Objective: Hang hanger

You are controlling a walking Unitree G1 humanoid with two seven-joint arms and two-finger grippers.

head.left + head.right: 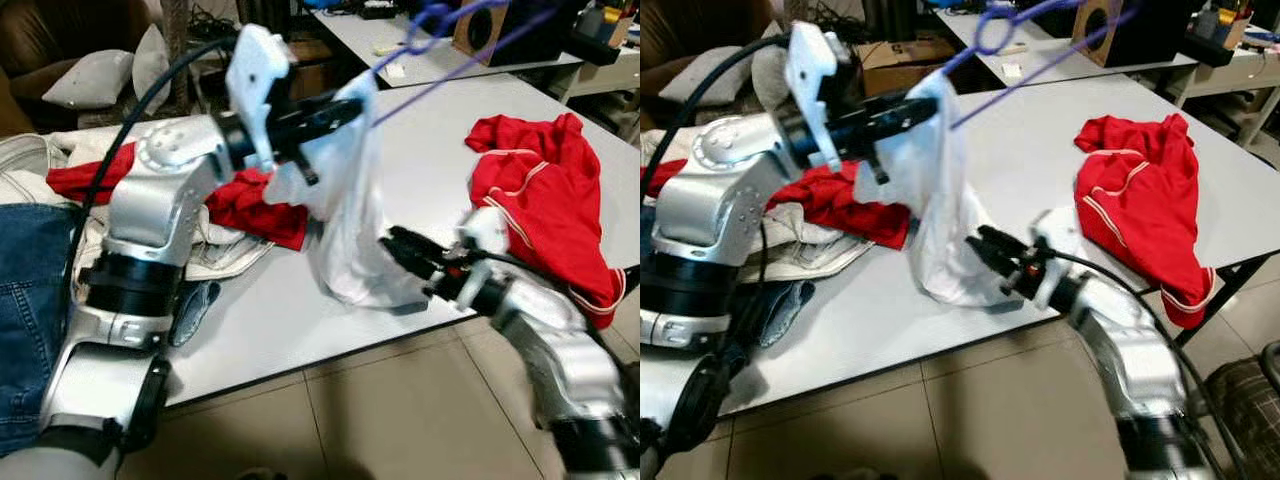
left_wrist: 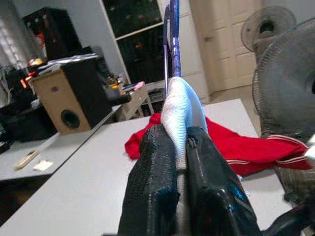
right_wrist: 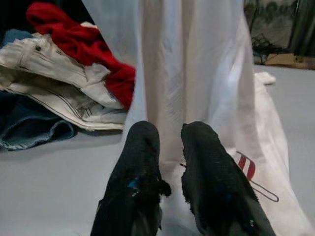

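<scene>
My left gripper (image 1: 350, 105) is raised over the table, shut on the top of a white garment (image 1: 345, 200) that hangs down to the tabletop. A purple hanger (image 1: 440, 15) sticks up and to the right out of the cloth at that grip; in the left wrist view the hanger (image 2: 172, 29) rises straight beyond the fingers (image 2: 152, 167). My right gripper (image 1: 392, 245) is low at the table's front edge, fingers a little apart, tips against the garment's lower part (image 3: 197, 59). Whether cloth is pinched there is unclear.
A red shirt (image 1: 545, 190) lies on the white table (image 1: 420, 170) to the right. At the left sit another red garment (image 1: 250, 205), pale trousers (image 3: 49, 83) and blue jeans (image 1: 25, 290). A wooden speaker (image 2: 64, 98) stands on a far table. Tiled floor (image 1: 400, 420) lies below.
</scene>
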